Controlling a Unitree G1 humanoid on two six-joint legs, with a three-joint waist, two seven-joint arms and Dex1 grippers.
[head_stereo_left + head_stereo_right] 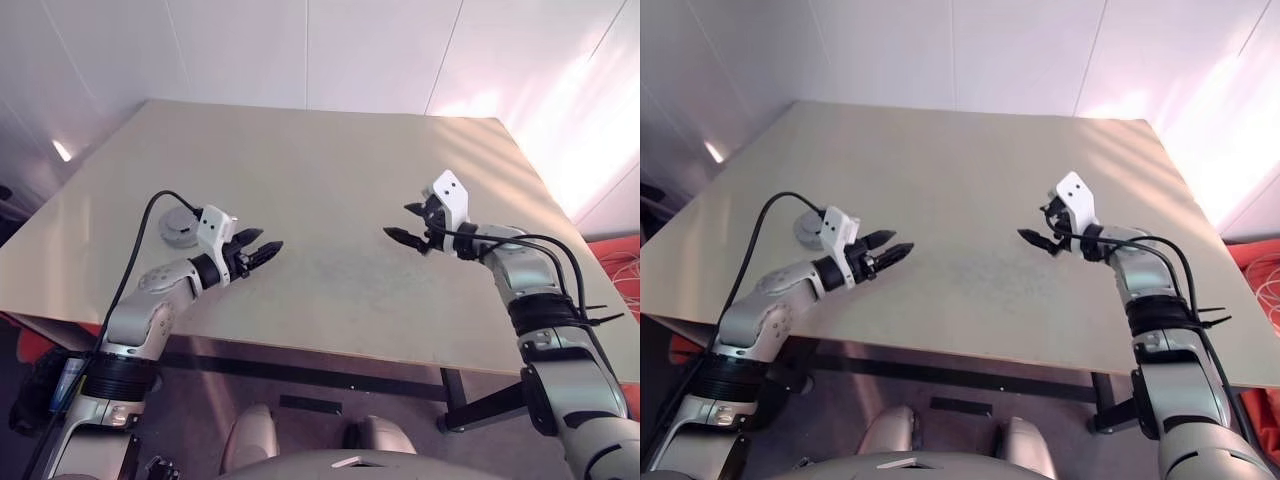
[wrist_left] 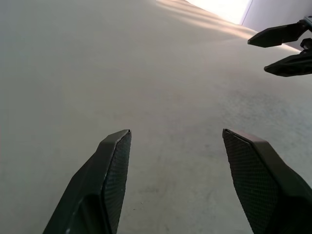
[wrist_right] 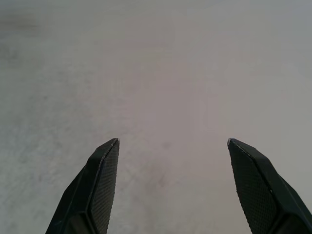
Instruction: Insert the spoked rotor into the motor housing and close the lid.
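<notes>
The left gripper (image 1: 262,247) is hovering over the table (image 1: 330,170) at eight o'clock, jaws released and gripping nothing. The right gripper (image 1: 408,224) is hanging at three o'clock, likewise spread and empty. Behind the left wrist, a round silver assembly (image 1: 178,227) is sitting on the table, partly hidden.

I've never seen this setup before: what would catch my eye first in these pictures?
Two black tools hang open and empty over a wide pale table: the left tool at the near left, the right tool at the near right, tips turned toward each other. Behind the left tool a round silver-grey part lies on the table, half hidden by the wrist.
</notes>
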